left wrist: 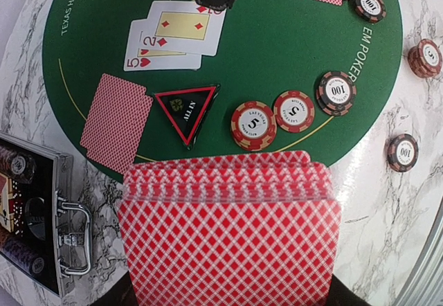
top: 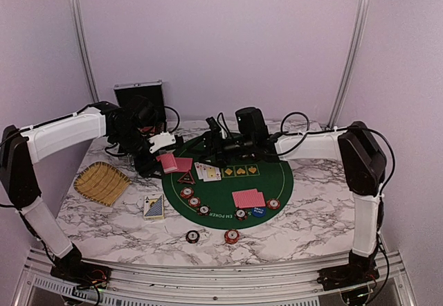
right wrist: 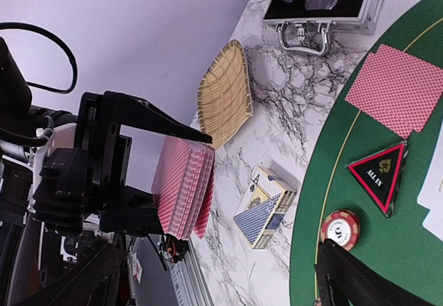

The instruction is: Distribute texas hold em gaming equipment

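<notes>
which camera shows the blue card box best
Right wrist: the blue card box lies close and whole, patterned side and printed face both visible. Top external shows it small, left of the green mat. Left wrist does not show it.

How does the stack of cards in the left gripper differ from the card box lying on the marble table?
The stack is red; the card box is blue. The stack is held above the table by the left gripper; the card box lies on the marble table. Both show a criss-cross pattern.
</notes>
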